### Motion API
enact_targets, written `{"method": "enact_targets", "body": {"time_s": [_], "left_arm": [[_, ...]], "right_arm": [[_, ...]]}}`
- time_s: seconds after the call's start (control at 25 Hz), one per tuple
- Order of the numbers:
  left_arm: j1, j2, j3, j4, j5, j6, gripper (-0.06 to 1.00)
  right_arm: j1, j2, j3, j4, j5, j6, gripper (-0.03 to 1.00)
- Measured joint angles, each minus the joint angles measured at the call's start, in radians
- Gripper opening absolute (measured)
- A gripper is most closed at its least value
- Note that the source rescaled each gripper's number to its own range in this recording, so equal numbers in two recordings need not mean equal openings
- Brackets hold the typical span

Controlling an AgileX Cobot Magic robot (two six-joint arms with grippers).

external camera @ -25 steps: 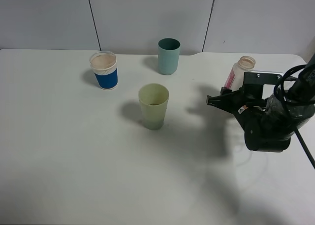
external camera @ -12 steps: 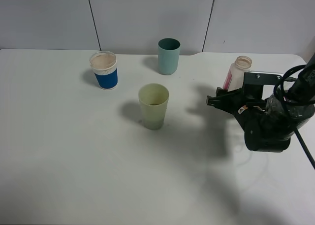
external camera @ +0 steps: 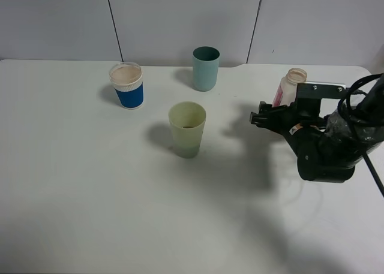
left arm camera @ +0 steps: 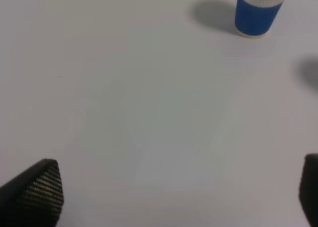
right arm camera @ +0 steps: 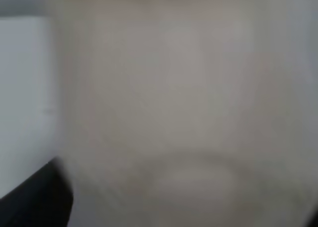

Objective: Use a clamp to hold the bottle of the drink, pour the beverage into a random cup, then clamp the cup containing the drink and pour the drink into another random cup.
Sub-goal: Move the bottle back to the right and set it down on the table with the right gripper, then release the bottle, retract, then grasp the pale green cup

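- Exterior high view: a small clear plastic bottle (external camera: 290, 86) with a pink-red label stands at the far right of the white table (external camera: 90, 184). Its long axis is vertical, its open neck points straight up, and the label side faces the cups.
- The bottle's base is hidden behind the right gripper (external camera: 261, 116), a black two-fingered clamp on a thick black arm. The clamp's tips point toward the table's middle.
- The right wrist view is blurred. A pale surface, probably the bottle, fills it, with one black finger (right arm camera: 35, 199) in a corner. Cannot tell whether the fingers press the bottle or stand off it.
- Left gripper (left arm camera: 171, 194): ribbed black tips sit at opposite edges of its wrist view, spread wide, with only table between them.
- A pale yellow-green tapered plastic tumbler (external camera: 188, 130) stands upright mid-table, well apart from the bottle.
- A short blue cup with a white rim band (external camera: 127, 86) and a darker teal tumbler (external camera: 206, 68) stand upright farther back, mouths up.
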Motion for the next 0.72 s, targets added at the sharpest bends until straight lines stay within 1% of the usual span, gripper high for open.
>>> {"method": "enact_targets", "body": {"time_s": [0.2, 0.44, 0.72], "left_arm": [[0.0, 0.0, 0.0, 0.0, 0.0, 0.0, 1.0], [0.0, 0.0, 0.0, 0.0, 0.0, 0.0, 1.0], [0.0, 0.0, 0.0, 0.0, 0.0, 0.0, 1.0]], "right_arm": [[0.0, -0.086, 0.0, 0.042, 0.096, -0.065, 0.67], [0.001, -0.196, 0.001, 0.101, 0.227, -0.153, 0.67], [0.012, -0.316, 0.002, 0.152, 0.272, -0.257, 0.67]]}}
